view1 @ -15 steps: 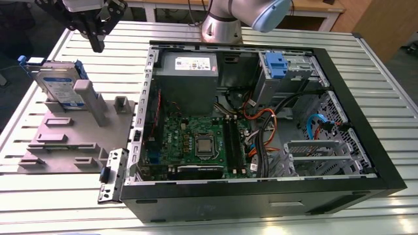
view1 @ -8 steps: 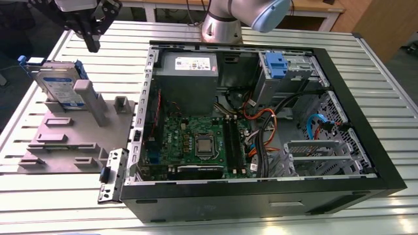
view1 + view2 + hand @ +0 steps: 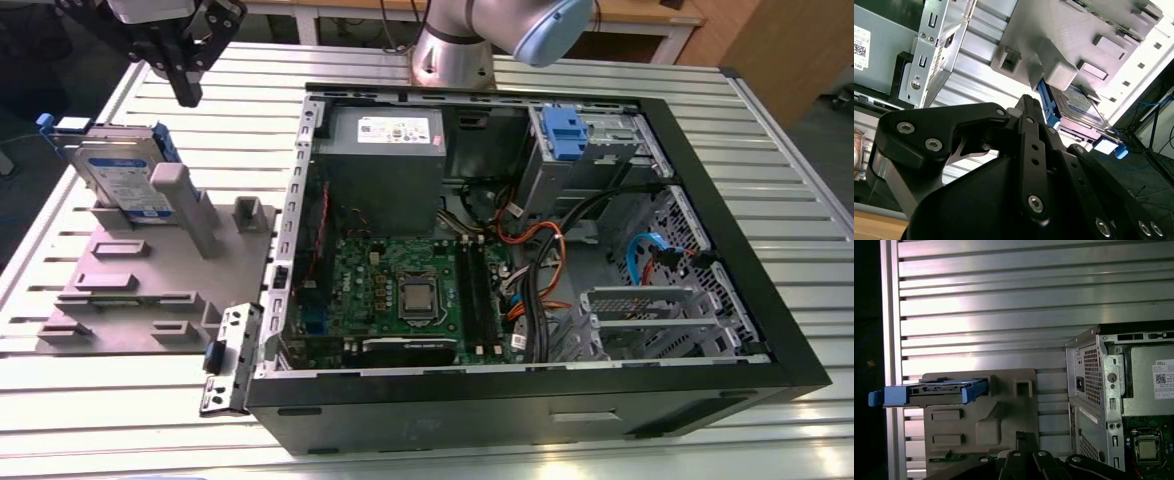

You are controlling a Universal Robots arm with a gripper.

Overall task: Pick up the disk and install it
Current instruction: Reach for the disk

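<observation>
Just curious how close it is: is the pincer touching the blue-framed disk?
Apart. In the exterior view the pincer hangs above the disk, with bare table showing between them.

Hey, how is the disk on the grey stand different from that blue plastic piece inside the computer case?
The disk leans on edge in the grey stand, outside the computer case; the blue plastic piece sits inside the case. The disk carries a labelled silver drive; the blue plastic piece carries none. The disk also looks larger. Both are bright blue plastic.
</observation>
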